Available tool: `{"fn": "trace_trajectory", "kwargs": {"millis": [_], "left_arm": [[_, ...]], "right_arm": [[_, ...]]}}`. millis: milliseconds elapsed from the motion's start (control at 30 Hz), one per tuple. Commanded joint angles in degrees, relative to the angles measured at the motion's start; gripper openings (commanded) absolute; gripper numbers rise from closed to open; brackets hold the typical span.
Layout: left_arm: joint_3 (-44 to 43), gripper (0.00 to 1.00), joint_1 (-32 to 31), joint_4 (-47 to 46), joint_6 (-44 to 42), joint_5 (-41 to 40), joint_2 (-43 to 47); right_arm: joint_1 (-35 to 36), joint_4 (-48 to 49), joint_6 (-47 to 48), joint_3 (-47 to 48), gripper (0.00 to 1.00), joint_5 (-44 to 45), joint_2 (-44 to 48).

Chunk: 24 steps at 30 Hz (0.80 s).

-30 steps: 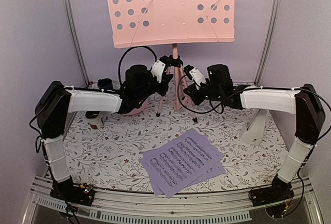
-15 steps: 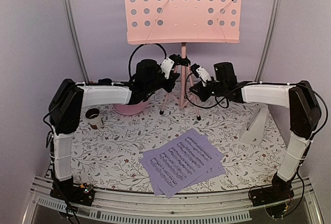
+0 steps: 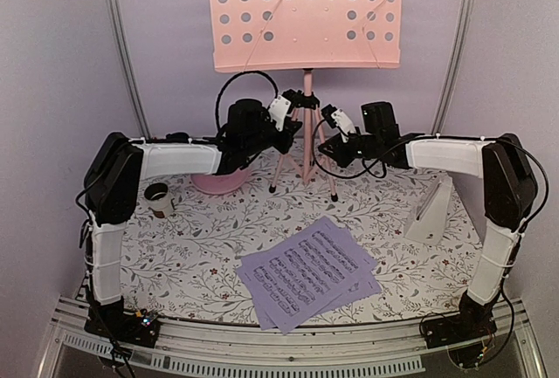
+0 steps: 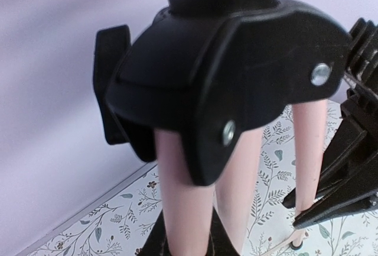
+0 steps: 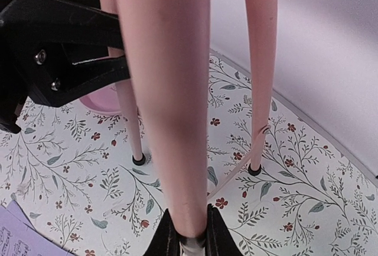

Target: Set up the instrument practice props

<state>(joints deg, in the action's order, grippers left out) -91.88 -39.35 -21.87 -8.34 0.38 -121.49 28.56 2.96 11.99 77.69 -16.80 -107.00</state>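
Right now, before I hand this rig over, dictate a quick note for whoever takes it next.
Left claw: shut on one leg of the pink perforated music stand.
Right claw: shut on another leg.
Stand upright at the back of the floral-print table.
Lavender printed sheet music pages lie flat near the front, white pyramid-shaped metronome at the right.
Done: stand is up.
Left: release it, likely put pages on its desk.

Floral bench [image 3: 201,256]: stand [image 3: 307,134] at back, plate [image 3: 218,183] and cup [image 3: 158,196] left, metronome [image 3: 434,212] right, pages [image 3: 310,271] in front.
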Motion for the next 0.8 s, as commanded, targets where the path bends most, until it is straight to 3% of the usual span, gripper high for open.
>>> {"fn": "trace_trajectory", "kwargs": {"millis": [0, 67, 200, 300, 400, 567, 767], "left_arm": [[2.97, 0.0, 3.95, 2.77, -1.53, -4.44, 2.62], [2.59, 0.0, 3.77, 3.17, -1.38, -4.31, 2.41], [0.74, 0.0, 3.35, 5.15, -1.28, -4.0, 1.95], [-1.08, 0.0, 3.11, 6.78, -1.56, -3.93, 1.38], [-2.41, 0.0, 2.97, 7.99, -1.41, -4.05, 0.86], [-3.83, 0.0, 2.96, 9.16, -1.32, -3.5, 0.01], [-3.91, 0.0, 2.91, 8.97, -1.42, -3.38, -0.15]], "right_arm": [[-6.6, 3.98, -3.53, 0.28, 0.1, 6.19, 2.15], [-6.57, 4.46, -3.55, -0.69, 0.17, 5.07, 2.77], [-6.54, 7.71, -4.24, -4.57, 0.57, 2.31, 5.45], [-6.79, 12.48, -4.44, -9.62, 0.75, 1.1, 7.73], [-7.14, 13.9, -4.34, -12.21, 0.8, 0.44, 7.74], [-7.62, 13.87, -3.16, -12.52, 0.79, -0.68, 3.81], [-7.53, 15.0, -2.94, -11.83, 0.79, -9.76, 0.65]]}}
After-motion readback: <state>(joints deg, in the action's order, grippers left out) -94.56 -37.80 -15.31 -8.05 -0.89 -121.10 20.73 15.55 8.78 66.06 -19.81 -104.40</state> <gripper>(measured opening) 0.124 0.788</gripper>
